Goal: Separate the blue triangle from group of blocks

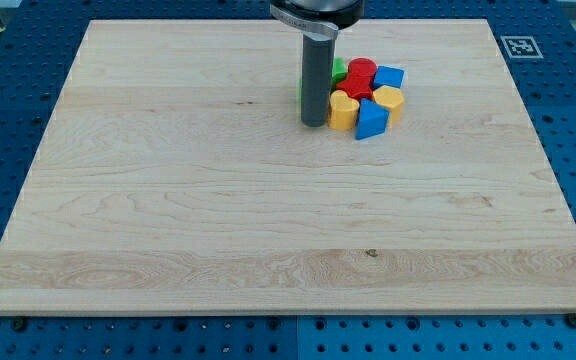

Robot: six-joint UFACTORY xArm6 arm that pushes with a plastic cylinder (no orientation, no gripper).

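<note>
Tip (314,123) left of blue triangle (370,121).

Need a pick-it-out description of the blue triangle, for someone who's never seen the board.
On the wooden board, find the tight cluster of blocks near the view's top, just right of my tip. The blue triangle is at the cluster's bottom edge, beside the yellow block: the only blue wedge; the other blue block sits at the top right.
</note>
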